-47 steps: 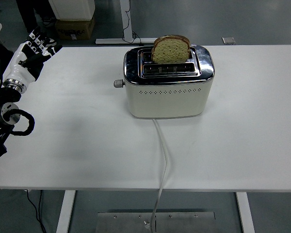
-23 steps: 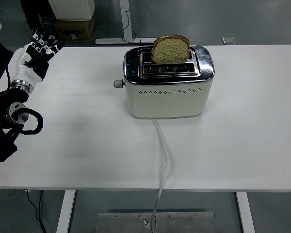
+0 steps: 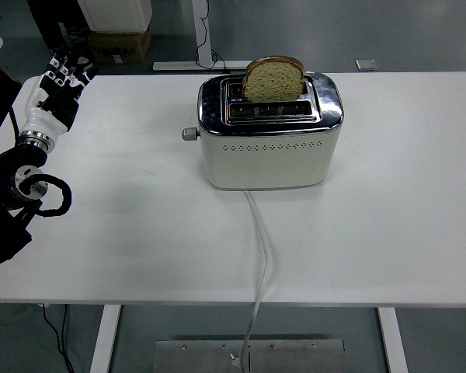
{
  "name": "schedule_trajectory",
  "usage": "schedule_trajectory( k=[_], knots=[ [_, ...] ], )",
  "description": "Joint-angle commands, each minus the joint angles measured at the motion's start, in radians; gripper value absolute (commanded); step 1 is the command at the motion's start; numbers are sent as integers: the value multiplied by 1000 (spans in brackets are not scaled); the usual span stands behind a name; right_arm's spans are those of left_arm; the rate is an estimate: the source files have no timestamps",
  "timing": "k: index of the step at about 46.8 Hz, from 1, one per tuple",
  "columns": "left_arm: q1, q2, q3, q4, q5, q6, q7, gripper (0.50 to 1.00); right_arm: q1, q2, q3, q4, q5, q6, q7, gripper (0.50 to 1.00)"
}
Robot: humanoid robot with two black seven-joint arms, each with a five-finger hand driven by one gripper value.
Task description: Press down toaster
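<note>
A: What is shown at the centre of the tabletop [image 3: 388, 233]?

B: A cream toaster [image 3: 269, 132] with a chrome top is shown standing upright, somewhat towards the far edge. One slice of bread [image 3: 272, 78] is seen standing in the rear slot, with most of it raised above the chrome; the front slot is seen empty. The lever [image 3: 189, 134] is found on the toaster's left end, up near the top of its travel. A white cord [image 3: 261, 256] is led from the front of the toaster's base over the near edge of the tabletop.

A: Where is the left hand [image 3: 58, 87] placed relative to the toaster?

B: It is shown at the far-left corner of the tabletop, well apart from the toaster and to the left of the lever. No contact with the lever or the body is made. The black left arm is seen entering from the left edge, with a looped cable at the wrist.

A: How are the fingers held?

B: The fingers [image 3: 66, 64] are seen extended and loosely spread, pointing away from the robot, and nothing is held in them.

A: Is anything noted beyond the tabletop?

B: A cardboard box [image 3: 120, 43] and a table leg are seen on the grey floor.
</note>
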Motion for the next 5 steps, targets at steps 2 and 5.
schedule_trajectory(
  k=[2,5],
  knots=[
    [2,-10,0,12,0,-1,0,1000,0,0,0,0,0,0,2,998],
    [2,-13,2,23,0,-1,0,1000,0,0,-1,0,-3,0,3,998]
  ],
)
